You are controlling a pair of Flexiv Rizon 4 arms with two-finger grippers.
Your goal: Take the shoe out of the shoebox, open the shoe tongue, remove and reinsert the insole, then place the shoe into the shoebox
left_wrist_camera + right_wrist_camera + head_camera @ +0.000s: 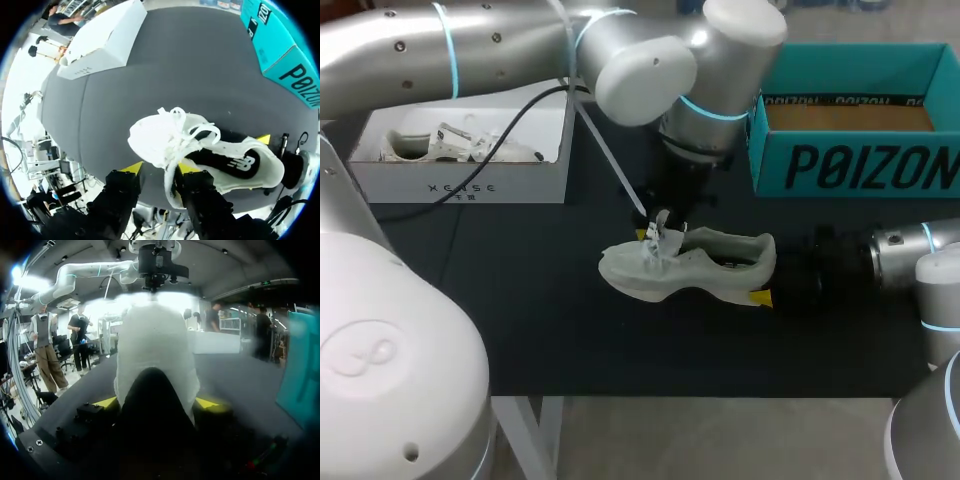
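Head view: left fingers [133, 167] are mostly hidden under their own wrist. The right arm is dark on the dark desk [520, 300], with only one yellow tip showing under the heel. Shoebox [850, 165] is teal, open-topped, at the desk's far right corner and cut off by the frame edge. In the right wrist view the heel fills the frame, so the toe is hidden, and the dark mass below the heel can't be resolved.

Shoe [695, 265]: white, mid-desk, outside the shoebox, toe toward the left arm's side. Laces are loose and bunched over the tongue. The black insole [225, 160] shows in the opening.

Left fingers are spread apart just over the lace area. One lace [172, 187] trails between them against one finger, not pinched. Right fingers [210, 403] are clamped on the heel, one tip on each side.

A white box [460, 180] at the far left holds a second shoe [440, 145].
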